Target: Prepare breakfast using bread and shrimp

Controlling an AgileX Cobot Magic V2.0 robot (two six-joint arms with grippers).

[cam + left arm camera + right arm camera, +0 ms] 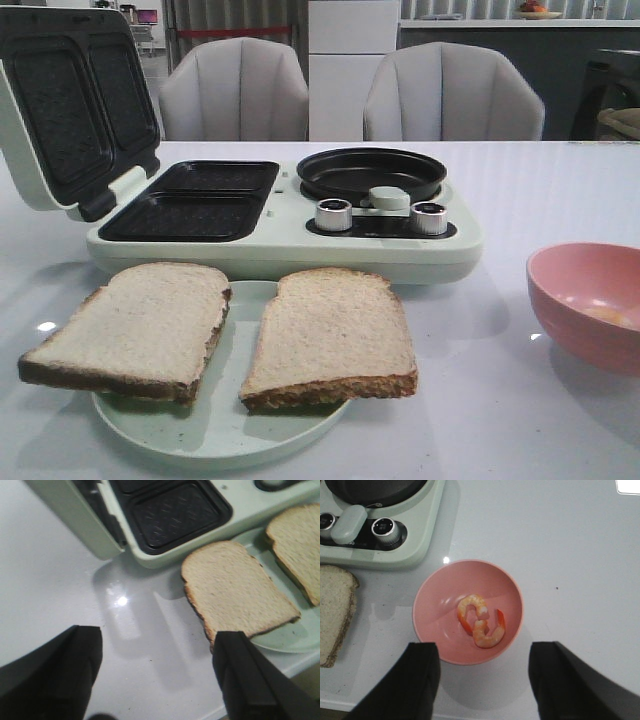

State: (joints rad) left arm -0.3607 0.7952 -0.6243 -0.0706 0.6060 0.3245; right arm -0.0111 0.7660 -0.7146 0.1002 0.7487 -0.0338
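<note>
Two slices of bread lie side by side on a pale green plate (215,425) at the table's front: a left slice (135,328) (235,592) and a right slice (332,336) (299,540). Two curled orange-pink shrimp (481,621) rest inside a pink bowl (440,615) (590,300) at the right. My left gripper (160,675) hangs open above bare table just beside the left slice's corner. Over the table edge just short of the pink bowl, my right gripper (485,680) is open and holds nothing. Neither gripper shows in the front view.
A pale green breakfast maker (280,240) stands behind the plate, lid (70,100) raised, with two black sandwich plates (190,200), a round black pan (372,172) and two silver knobs (334,214). Two grey chairs (235,90) stand behind the table.
</note>
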